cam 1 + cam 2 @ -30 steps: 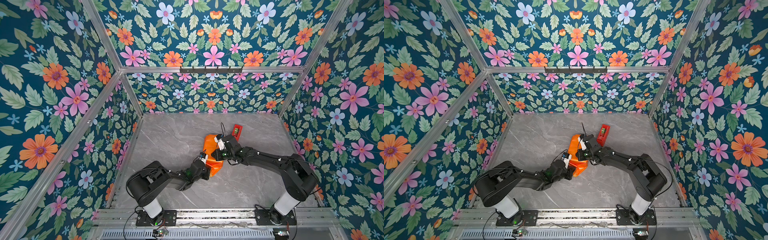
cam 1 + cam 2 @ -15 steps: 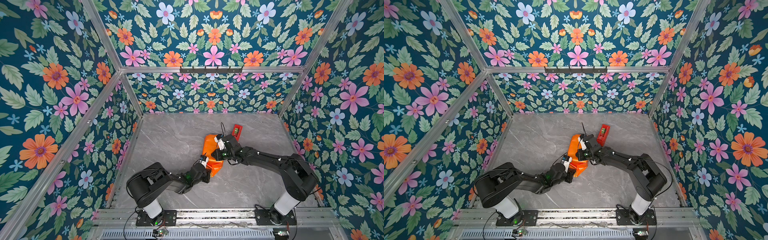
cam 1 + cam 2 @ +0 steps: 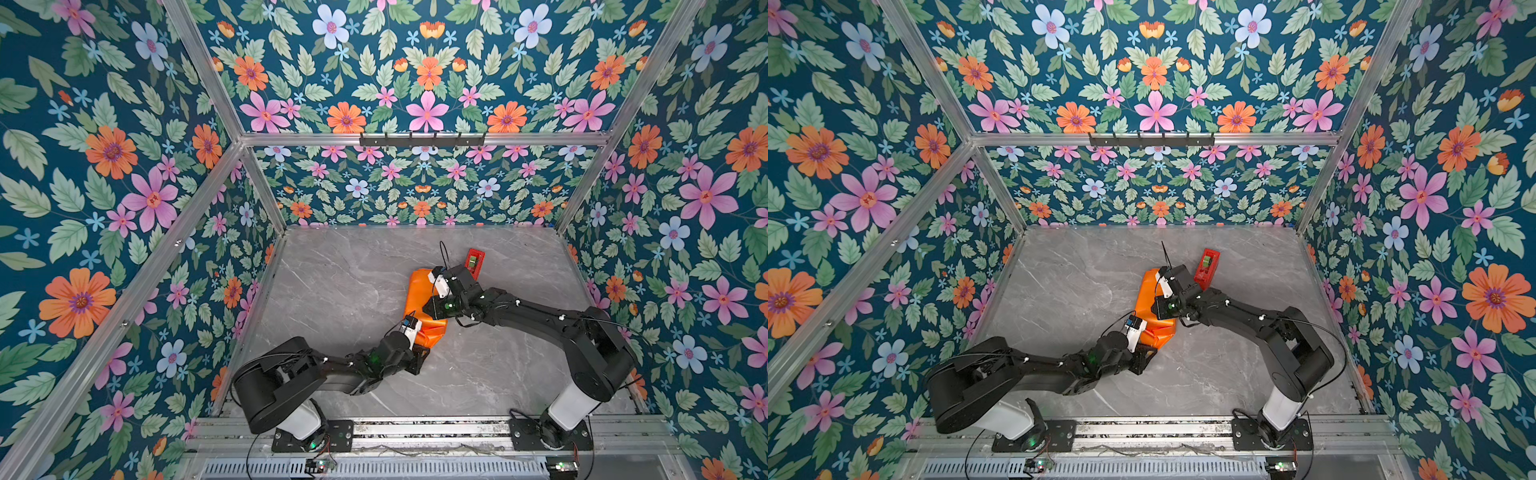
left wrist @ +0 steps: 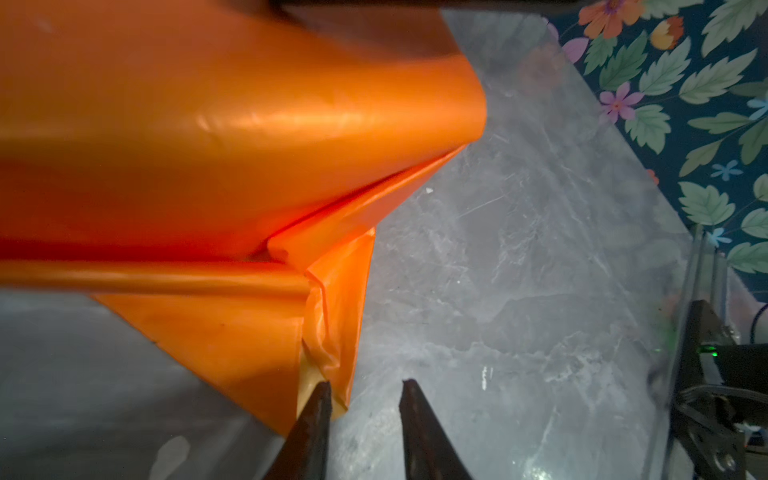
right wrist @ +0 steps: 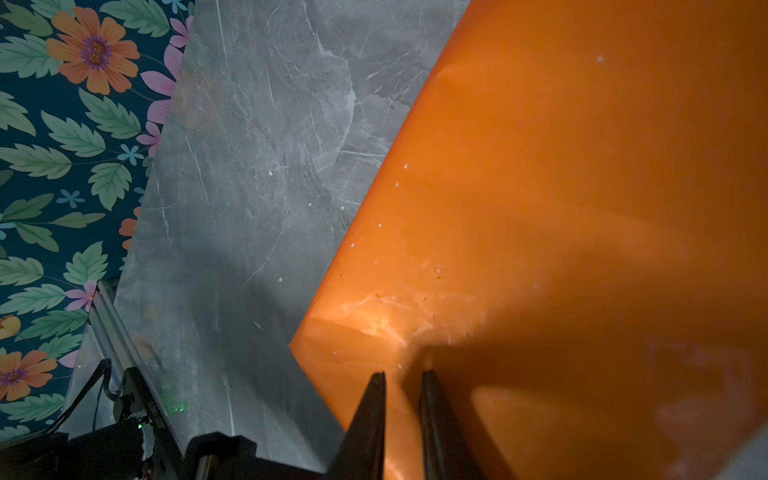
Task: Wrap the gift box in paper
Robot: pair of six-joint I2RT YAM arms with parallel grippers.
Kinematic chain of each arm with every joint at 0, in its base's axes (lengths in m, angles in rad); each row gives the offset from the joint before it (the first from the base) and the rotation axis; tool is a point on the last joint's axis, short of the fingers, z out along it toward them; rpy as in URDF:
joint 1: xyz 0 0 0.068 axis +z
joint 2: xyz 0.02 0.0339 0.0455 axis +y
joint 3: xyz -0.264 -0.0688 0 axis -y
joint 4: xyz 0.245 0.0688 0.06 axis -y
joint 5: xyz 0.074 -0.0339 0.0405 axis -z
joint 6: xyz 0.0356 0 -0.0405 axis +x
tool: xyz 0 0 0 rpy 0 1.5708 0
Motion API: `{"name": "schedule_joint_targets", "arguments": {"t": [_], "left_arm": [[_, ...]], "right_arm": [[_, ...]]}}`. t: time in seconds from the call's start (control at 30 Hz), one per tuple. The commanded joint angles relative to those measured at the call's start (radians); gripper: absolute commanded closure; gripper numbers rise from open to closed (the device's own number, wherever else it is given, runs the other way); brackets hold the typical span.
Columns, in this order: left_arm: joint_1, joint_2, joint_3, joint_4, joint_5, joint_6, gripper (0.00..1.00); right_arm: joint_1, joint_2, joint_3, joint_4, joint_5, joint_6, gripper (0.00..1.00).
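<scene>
The paper (image 3: 417,291) is gleaming glossy orange at mid-frame. The desk (image 3: 332,291) is showing grey marble with white veins. The walls (image 3: 415,83) are carrying orange, pink and pale-blue flowers with green leaves on dark teal. The tape dispenser (image 3: 474,261) is showing red.

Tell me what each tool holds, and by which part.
Nothing in the left tool; its jaws stand apart beside the paper's crumpled corner. The right tool has tips nearly together on the paper; a hold cannot be told.
</scene>
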Motion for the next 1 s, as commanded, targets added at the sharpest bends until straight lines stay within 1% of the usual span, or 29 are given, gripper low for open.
{"name": "schedule_joint_targets", "arguments": {"t": [0.0,0.1,0.2,0.3,0.37,0.43,0.57,0.67,0.77,0.87,0.97], "left_arm": [[0.027,-0.071,-0.014,-0.061,-0.046,-0.010,0.61],[0.090,-0.167,-0.046,-0.092,-0.022,-0.038,0.57],[0.180,-0.293,-0.067,-0.125,0.016,-0.067,0.53],[0.302,-0.385,-0.055,-0.173,0.032,-0.125,0.42],[0.383,-0.372,-0.008,-0.182,0.086,-0.144,0.35],[0.417,-0.292,0.066,-0.194,0.137,-0.152,0.32],[0.419,-0.080,0.204,-0.202,0.234,-0.159,0.30],[0.403,0.016,0.240,-0.168,0.314,-0.172,0.32],[0.361,0.034,0.227,-0.141,0.345,-0.189,0.33],[0.310,0.013,0.185,-0.100,0.351,-0.231,0.33],[0.267,-0.008,0.120,-0.021,0.351,-0.310,0.33]], "right_arm": [[0.000,-0.067,0.032,-0.092,-0.004,-0.036,0.78],[0.000,-0.144,0.007,-0.143,0.020,-0.040,0.73],[0.000,-0.248,-0.073,-0.174,0.046,-0.015,0.69],[0.000,-0.336,-0.165,-0.174,0.071,0.040,0.65],[-0.002,-0.366,-0.213,-0.151,0.084,0.078,0.60],[-0.005,-0.374,-0.233,-0.132,0.085,0.104,0.56],[-0.042,-0.368,-0.264,-0.106,0.025,0.158,0.50],[-0.110,-0.381,-0.306,-0.091,-0.050,0.178,0.49],[-0.164,-0.386,-0.320,-0.138,-0.103,0.156,0.48],[-0.173,-0.386,-0.320,-0.216,-0.104,0.126,0.48],[-0.173,-0.411,-0.369,-0.217,-0.112,0.166,0.48]]}}
